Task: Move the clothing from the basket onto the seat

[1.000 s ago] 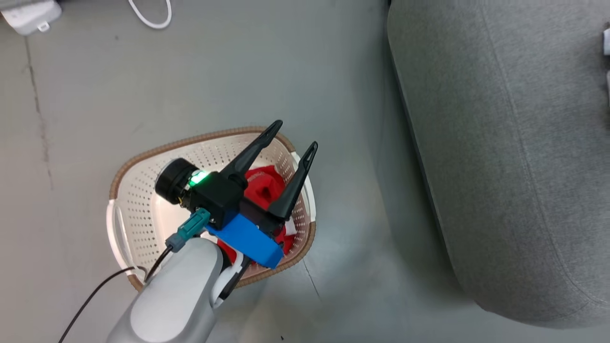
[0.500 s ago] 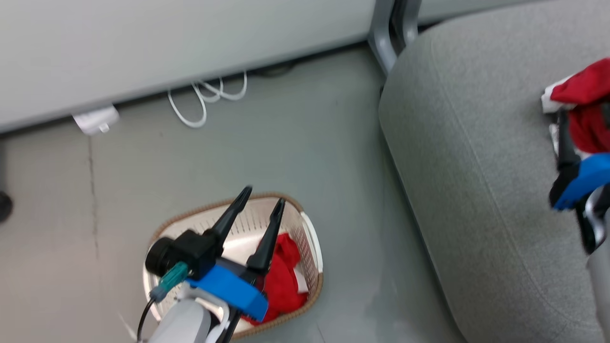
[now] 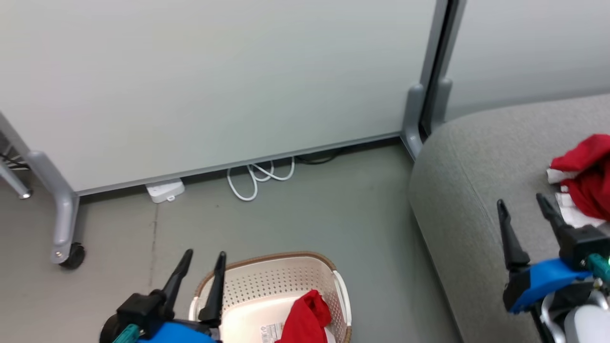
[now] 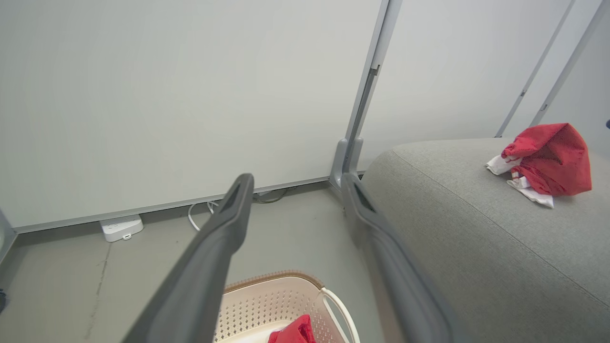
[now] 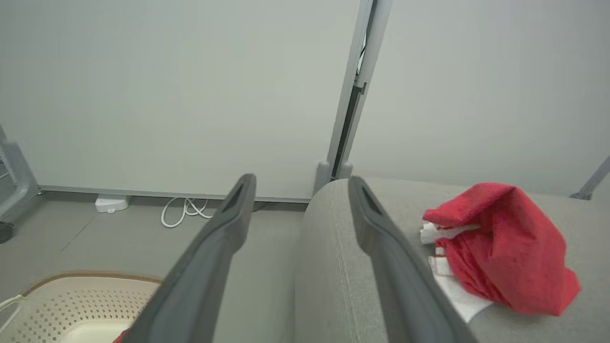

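camera tilted up since a second ago. left gripper (image 3: 205, 254) off basket (image 3: 267, 259) middle, now at its left rim, fingers spread, empty. right gripper (image 3: 520, 200) spread, empty, beside red garment (image 3: 588, 176) lying on sofa (image 3: 467, 200). second garment (image 3: 305, 319) left in basket: half done.

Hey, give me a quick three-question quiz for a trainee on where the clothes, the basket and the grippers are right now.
1. True or false: the basket holds no clothing.
2. Where does the crumpled red garment with white trim lie? A) inside the basket B) on the grey sofa C) pinched between a gripper's fingers
3. Fill in: the left gripper and right gripper both stand ____, holding nothing.
Key: 1 false, a second red garment lies in it; 2 B; 3 open.
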